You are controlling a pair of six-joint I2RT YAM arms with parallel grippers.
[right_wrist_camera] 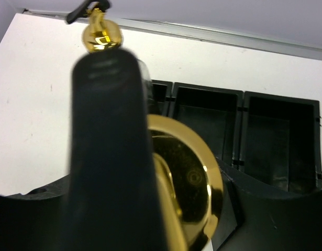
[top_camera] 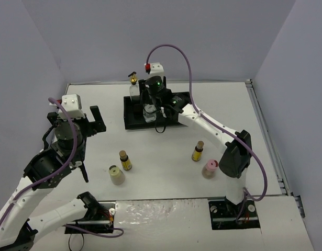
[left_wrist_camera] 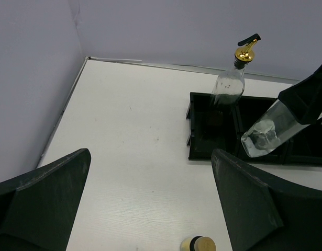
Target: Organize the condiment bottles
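Note:
One tall clear glass bottle (top_camera: pixel 133 85) with a gold pourer stands upright in the left compartment of the black tray (top_camera: pixel 132 123); the left wrist view shows the same bottle (left_wrist_camera: pixel 228 87). My right gripper (top_camera: pixel 151 98) is shut on the glass below the gold top (right_wrist_camera: pixel 189 180) of a second tall glass bottle (top_camera: pixel 149 113), which hangs tilted over the tray's middle (left_wrist_camera: pixel 266 132). On the table stand two small amber bottles (top_camera: pixel 125 160) (top_camera: pixel 198 151), a beige jar (top_camera: pixel 116 175) and a pink jar (top_camera: pixel 209 168). My left gripper (top_camera: pixel 92 121) is open and empty, left of the tray.
The tray's middle and right compartments (right_wrist_camera: pixel 278 141) hold nothing. An amber bottle's cap (left_wrist_camera: pixel 198 244) shows just below my left gripper's fingers (left_wrist_camera: pixel 257 204). Grey walls close in the table at the back and sides.

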